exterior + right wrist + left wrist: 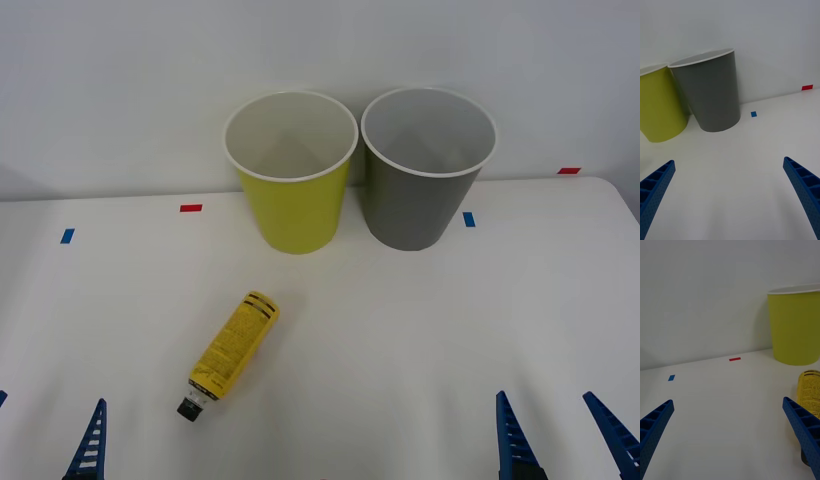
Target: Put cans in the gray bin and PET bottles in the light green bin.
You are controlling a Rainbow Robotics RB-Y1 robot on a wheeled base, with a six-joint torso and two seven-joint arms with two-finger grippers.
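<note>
Both jaws gape wide, holding nothing. We find the slim yellow-labelled plastic bottle (230,352) lying flat at one o'clock from our left gripper (45,440), the nearer, cap toward seven o'clock.

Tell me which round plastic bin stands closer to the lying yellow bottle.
The yellow-green round plastic bin; the dark gray bin stands beyond it, farther from the bottle.

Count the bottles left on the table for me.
1. The yellow-labelled bottle lies on its side on the white table, in front of the light green bin, cap toward the robot, nearer the left gripper. The bins' bottoms aren't fully visible, so one could be hidden.
</note>
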